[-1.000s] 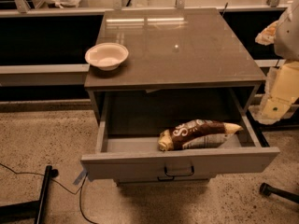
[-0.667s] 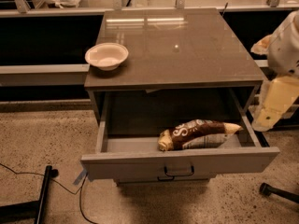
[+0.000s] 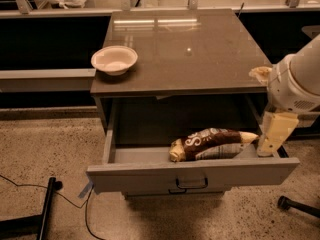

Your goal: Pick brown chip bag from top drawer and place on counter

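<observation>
The brown chip bag (image 3: 212,143) lies on its side in the open top drawer (image 3: 192,173), right of centre, with its white lettering facing up and its yellowish ends pointing left and right. The drawer is pulled out, and its dark handle (image 3: 191,183) sits at the centre of the front panel. The counter (image 3: 200,49) is the glossy grey-brown top above it. My gripper (image 3: 270,136) hangs from the white arm (image 3: 295,81) at the right. It is over the drawer's right rim, just right of the bag's right end and apart from it.
A white bowl (image 3: 114,59) stands on the counter's left front part. A dark stand's base (image 3: 37,211) and a cable (image 3: 75,204) lie on the speckled floor at the left. A black caster (image 3: 285,202) is at the lower right. Dark shelving runs behind the cabinet.
My arm has moved left and down, bringing the gripper from outside the cabinet's right side to the drawer's right rim near the bag. The bag, drawer and bowl have not moved.
</observation>
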Motion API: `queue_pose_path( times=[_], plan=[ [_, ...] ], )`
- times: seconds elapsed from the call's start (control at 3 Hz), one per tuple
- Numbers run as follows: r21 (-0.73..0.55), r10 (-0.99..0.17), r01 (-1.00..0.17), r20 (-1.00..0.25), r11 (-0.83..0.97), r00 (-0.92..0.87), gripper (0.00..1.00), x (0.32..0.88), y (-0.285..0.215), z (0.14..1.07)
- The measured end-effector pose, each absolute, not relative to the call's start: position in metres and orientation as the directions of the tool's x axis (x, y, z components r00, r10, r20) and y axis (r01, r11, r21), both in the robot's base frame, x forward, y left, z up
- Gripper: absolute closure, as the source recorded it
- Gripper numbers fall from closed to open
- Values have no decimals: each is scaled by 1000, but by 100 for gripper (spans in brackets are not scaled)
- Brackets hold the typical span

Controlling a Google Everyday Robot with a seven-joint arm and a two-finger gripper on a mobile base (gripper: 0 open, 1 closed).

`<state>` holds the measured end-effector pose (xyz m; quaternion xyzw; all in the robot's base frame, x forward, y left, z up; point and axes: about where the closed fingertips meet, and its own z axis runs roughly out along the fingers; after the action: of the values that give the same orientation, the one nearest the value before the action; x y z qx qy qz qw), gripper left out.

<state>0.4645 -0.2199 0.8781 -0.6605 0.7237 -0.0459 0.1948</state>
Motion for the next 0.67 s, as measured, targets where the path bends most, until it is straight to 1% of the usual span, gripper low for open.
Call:
queue_pose_path(
  times=[0.33, 0.67],
  plan=[
    [-328, -972, -931, -217, 162, -92, 0, 475, -222, 871],
    [-313, -969, -936, -228, 162, -92, 0, 506, -219, 840]
  ],
)
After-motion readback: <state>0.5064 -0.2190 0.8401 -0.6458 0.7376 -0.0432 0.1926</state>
